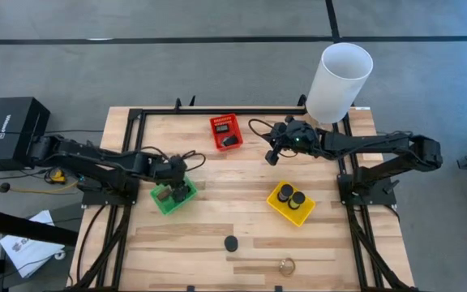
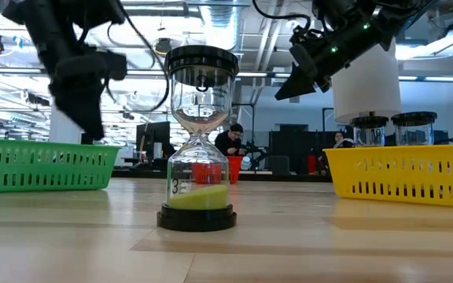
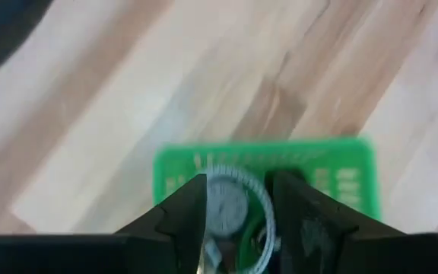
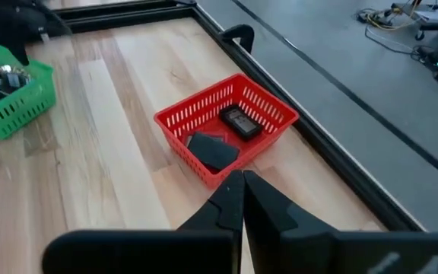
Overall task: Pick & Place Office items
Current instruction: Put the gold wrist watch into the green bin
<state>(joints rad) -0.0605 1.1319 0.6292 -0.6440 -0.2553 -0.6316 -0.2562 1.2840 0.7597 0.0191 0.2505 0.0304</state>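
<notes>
While left end effector (image 1: 183, 188) gapes over green basket (image 1: 167, 201), right end effector (image 1: 272, 156) is closed above wood table (image 1: 217, 235); office behind.

- The green basket (image 1: 169, 197) has a slotted wall.
- The red basket (image 4: 226, 125) holds two black items (image 4: 213, 149).
- The yellow basket (image 1: 286, 207) carries black-capped hourglasses.
- The table (image 1: 242, 243) is of pale wood planks.
- The hourglass (image 2: 200, 149) has yellow-green sand and black ends.

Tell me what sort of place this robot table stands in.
Most likely a robotics lab in an open-plan office. The low view shows an exposed ceiling with ducts and strip lights and a person seated among dark monitors behind the wooden table. The high view shows grey concrete around it.
</notes>
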